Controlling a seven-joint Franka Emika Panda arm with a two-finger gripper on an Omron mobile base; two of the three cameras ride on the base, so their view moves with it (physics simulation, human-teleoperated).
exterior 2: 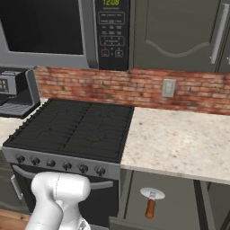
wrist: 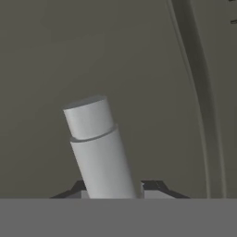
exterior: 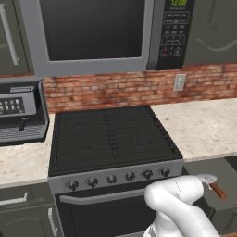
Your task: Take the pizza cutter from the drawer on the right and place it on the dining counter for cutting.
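Lying in the open drawer (exterior 2: 179, 202) to the right of the stove (exterior 2: 72, 130) is the pizza cutter (exterior 2: 152, 202), its silvery wheel toward the back and its reddish-brown handle pointing forward. From the left base view I see the same pizza cutter (exterior: 214, 186) just past the white curve of my arm, on the grey floor of the drawer (exterior: 227, 178) under the beige worktop (exterior: 203, 127). My pincer sits low, and I cannot tell whether it is released or clenched: in the hand view only a pale cylinder (wrist: 99, 148) rises at a tilt before a flat grey cabinet panel (wrist: 69, 55), with the finger tips showing on either side of it. A microwave (exterior: 106, 32) hangs over the stove before the brick wall (exterior 2: 134, 87), and a coffee machine (exterior: 21, 113) stands at the left.
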